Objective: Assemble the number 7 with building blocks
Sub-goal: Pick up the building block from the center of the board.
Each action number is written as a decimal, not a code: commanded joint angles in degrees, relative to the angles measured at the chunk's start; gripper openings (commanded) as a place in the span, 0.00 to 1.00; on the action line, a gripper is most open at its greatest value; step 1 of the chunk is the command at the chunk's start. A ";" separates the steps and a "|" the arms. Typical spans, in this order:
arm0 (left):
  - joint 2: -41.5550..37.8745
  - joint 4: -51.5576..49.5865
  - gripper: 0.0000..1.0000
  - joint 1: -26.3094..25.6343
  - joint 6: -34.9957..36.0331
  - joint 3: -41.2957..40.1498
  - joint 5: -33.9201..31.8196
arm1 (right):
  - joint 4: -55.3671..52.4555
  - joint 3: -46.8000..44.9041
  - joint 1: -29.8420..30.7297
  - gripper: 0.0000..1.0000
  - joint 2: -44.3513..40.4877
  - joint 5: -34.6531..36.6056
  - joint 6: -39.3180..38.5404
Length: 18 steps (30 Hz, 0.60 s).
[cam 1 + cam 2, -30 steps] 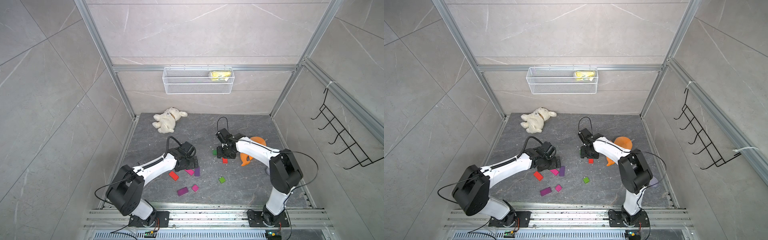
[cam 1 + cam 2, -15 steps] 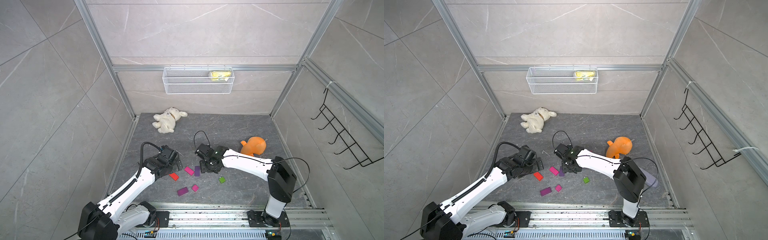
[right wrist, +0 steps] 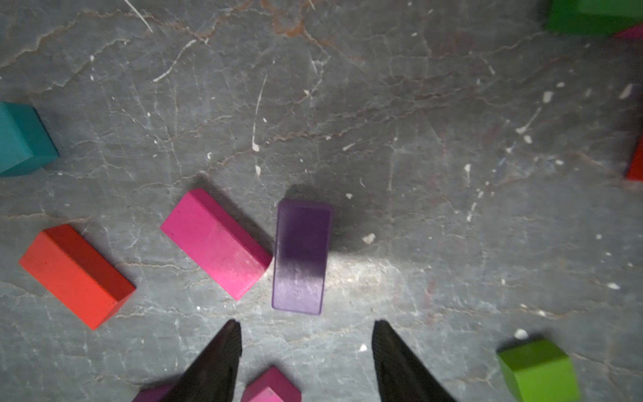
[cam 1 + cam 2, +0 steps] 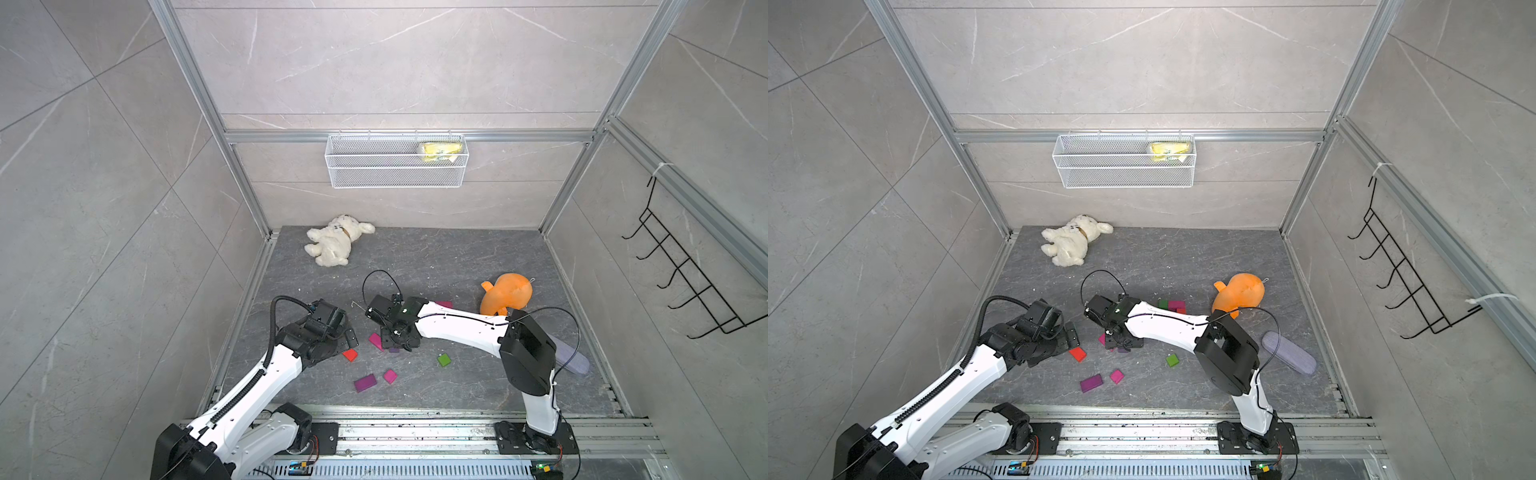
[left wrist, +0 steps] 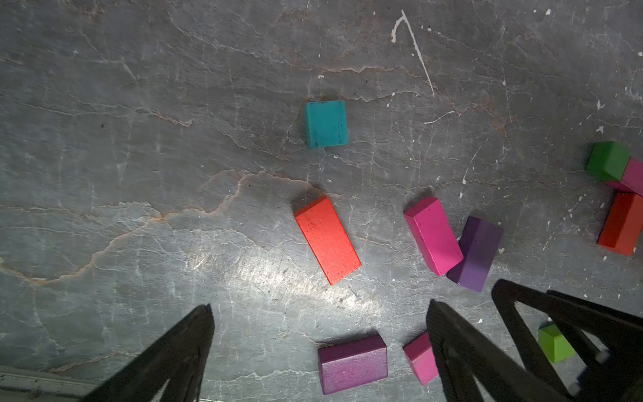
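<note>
the building blocks (image 4: 365,382) are matte, flat-faced pieces in solid paint, loose on the veined, scuffed grey stone desk (image 5: 139,139): a red rectangle (image 5: 327,240), a magenta rectangle (image 5: 433,235) whose corner touches a purple rectangle (image 3: 302,255), and farther back a touching green, magenta and red cluster (image 4: 1173,306). the left wrist view shows a teal square (image 5: 326,123) that the left arm (image 4: 266,374) hides in both top views, and only the top views take in the white plush dog (image 4: 1069,245) and orange plush toy (image 4: 1241,295). the left hand (image 5: 320,304) gapes wide and empty beside the red rectangle; the right hand (image 3: 307,322) hangs partly open, empty, just short of the purple rectangle
</note>
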 commanded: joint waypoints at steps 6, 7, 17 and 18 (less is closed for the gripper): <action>-1.02 0.06 0.99 0.35 1.62 -0.11 1.68 | -3.70 4.76 -0.02 0.63 5.26 1.16 0.04; -1.00 0.14 0.99 0.30 1.47 -0.16 1.86 | -4.03 5.05 -0.20 0.63 5.66 1.20 -0.14; -1.35 0.06 0.99 0.54 1.76 -0.64 2.05 | -2.19 4.33 -1.95 0.60 6.85 -0.41 0.10; -1.32 0.06 1.00 0.48 1.72 -0.64 2.10 | -1.58 3.88 -2.12 0.59 6.76 -0.63 0.07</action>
